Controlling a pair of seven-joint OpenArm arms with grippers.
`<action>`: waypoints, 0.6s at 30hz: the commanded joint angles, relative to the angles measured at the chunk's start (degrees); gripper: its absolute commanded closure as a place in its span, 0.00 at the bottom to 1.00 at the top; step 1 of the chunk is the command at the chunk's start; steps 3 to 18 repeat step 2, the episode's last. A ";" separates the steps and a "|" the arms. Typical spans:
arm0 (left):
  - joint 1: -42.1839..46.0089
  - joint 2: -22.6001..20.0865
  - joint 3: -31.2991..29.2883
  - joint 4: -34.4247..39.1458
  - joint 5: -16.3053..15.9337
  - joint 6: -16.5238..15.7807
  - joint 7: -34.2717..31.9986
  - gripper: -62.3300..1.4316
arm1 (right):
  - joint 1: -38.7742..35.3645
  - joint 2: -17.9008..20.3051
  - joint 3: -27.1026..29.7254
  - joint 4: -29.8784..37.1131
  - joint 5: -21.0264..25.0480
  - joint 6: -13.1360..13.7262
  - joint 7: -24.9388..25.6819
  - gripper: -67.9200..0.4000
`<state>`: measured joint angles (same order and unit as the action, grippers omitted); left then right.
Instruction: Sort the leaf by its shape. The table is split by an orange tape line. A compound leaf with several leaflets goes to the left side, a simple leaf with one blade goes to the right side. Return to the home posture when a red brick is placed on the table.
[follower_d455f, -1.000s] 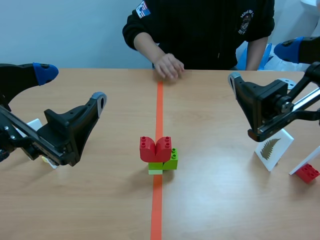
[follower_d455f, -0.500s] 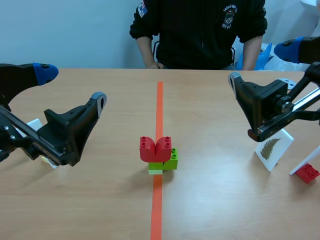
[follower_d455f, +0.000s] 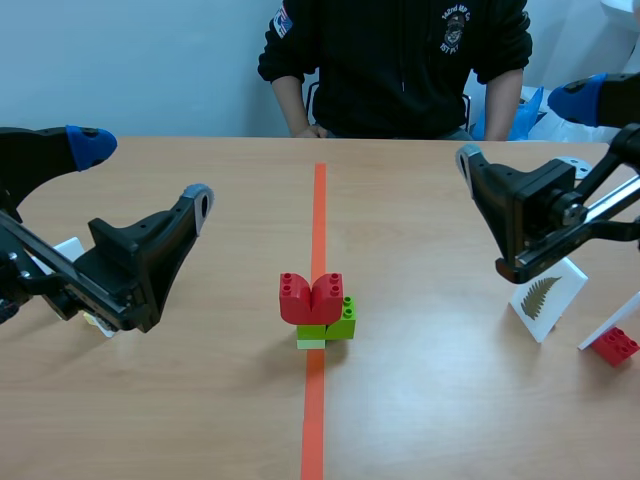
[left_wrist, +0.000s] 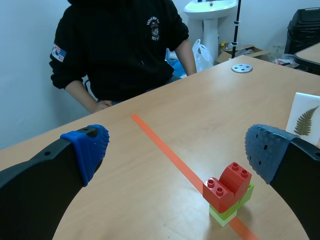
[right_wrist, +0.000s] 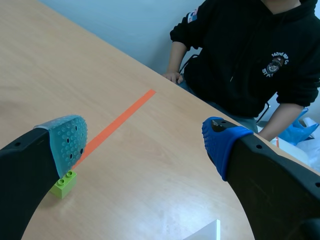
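Red-and-green plastic brick stack (follower_d455f: 318, 310) on orange tape line (follower_d455f: 319, 200); left gripper (follower_d455f: 145, 175) and right gripper (follower_d455f: 522, 130) wide open, empty, apparently home.

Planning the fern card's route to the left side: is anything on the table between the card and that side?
Yes. The red-and-green brick stack stands on the orange tape line, about level with the fern card on the right side. A straight slide across would likely hit it; passing beyond it or lifting over looks safer.

Person's hand (follower_d455f: 303, 130) drawn back, off the table (follower_d455f: 200, 400) — now at its edge
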<state>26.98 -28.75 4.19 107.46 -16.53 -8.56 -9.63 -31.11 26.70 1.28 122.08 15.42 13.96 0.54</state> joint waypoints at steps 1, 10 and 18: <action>-0.15 -0.02 -0.46 0.35 -0.33 0.24 -1.01 0.06 | 0.79 0.44 0.61 0.15 0.17 -0.39 0.87 0.30; -0.15 -0.02 -0.46 0.35 -0.33 0.24 -1.01 0.06 | 0.79 0.44 0.61 0.15 0.17 -0.39 0.87 0.30; -0.15 -0.02 -0.46 0.35 -0.33 0.24 -1.01 0.06 | 0.79 0.44 0.61 0.15 0.17 -0.39 0.87 0.30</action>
